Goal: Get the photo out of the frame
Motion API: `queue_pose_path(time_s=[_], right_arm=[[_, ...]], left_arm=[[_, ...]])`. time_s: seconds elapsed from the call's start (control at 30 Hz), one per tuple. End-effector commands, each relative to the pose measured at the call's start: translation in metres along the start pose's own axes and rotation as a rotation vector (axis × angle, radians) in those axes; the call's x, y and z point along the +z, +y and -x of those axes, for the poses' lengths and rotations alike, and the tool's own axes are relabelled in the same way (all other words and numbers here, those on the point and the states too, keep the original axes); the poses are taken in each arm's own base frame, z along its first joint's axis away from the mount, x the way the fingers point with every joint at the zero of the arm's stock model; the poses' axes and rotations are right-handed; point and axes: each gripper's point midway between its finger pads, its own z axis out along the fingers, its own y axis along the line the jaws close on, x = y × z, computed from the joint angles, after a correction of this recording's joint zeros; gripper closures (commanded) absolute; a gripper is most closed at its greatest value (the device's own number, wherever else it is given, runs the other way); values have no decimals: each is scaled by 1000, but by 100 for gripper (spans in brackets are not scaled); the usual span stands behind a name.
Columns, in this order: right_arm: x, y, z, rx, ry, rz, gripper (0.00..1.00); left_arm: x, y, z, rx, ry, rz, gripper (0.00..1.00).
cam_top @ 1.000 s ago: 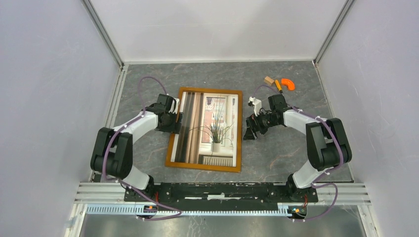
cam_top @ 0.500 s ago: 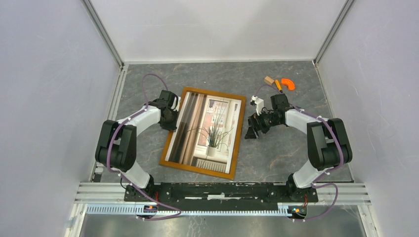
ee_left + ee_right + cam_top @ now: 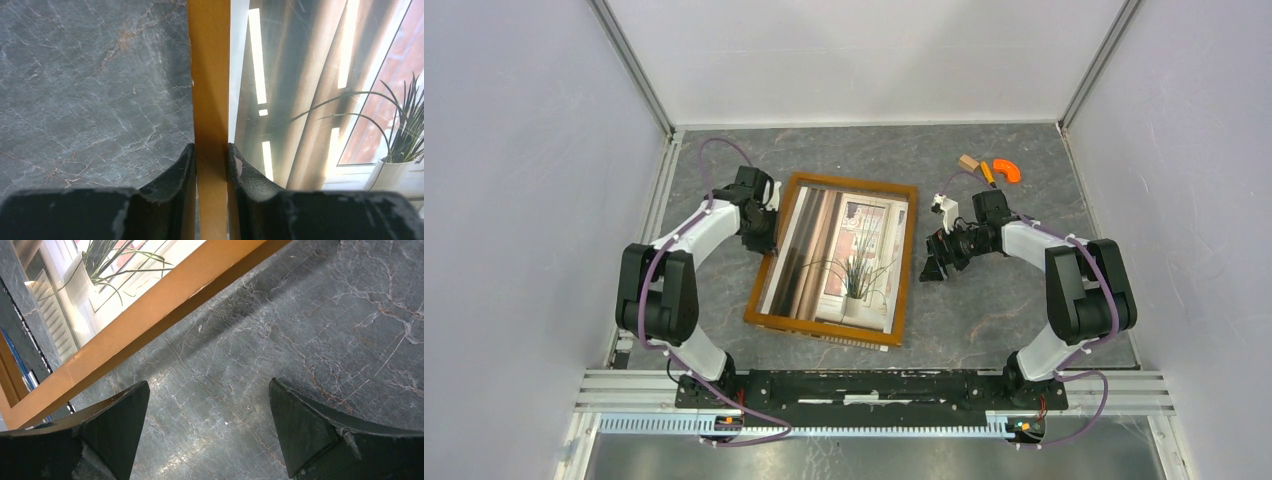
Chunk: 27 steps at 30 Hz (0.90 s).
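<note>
The frame is a large rectangle with a thin orange-brown border, lying mid-table, skewed, with its left side raised. Behind its glass is the photo of curtains, a window and a spiky potted plant. My left gripper is shut on the frame's left border. In the left wrist view both pads press the orange strip at my left gripper, with the photo to its right. My right gripper stands open over bare table just right of the frame. The right wrist view shows my right gripper holding nothing, beside the frame.
A small wooden block, a short stick and an orange curved piece lie at the back right. White walls close in the grey marbled table on three sides.
My left gripper closed on the frame's left border and rose a little. The frame turned and its left side lifted. The right arm hardly moved.
</note>
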Motion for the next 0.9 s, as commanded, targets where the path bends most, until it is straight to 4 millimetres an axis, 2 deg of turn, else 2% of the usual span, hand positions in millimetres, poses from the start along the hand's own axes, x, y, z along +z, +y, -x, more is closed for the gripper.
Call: queue_pose_path(time_s=[0.0,0.13,0.23,0.4,0.53,0.73,0.77,0.87], right_arm=[[2,-2,-8,7,15,6,4],[2,-2,-9,10,18,7,4],[2,-3,-11,14,19,6,4],[3,-4,-12,22,24,7,4],[4,-5,-12,21,27,9,4],[3,-7,-12,15,29,0,3],[3,-7,-12,13,28,-3,3],[1,-8,-9,9,23,-4,3]], left_arm=[[-9,-6,39,-10,-106,-33,98],[5,0,42,19,-108,-6,98],[18,7,34,23,-88,20,98],[37,16,32,26,-96,58,98],[47,27,41,7,-139,118,98],[56,32,62,-34,-177,145,98],[55,34,65,-38,-184,151,94],[47,33,72,-22,-203,123,62]])
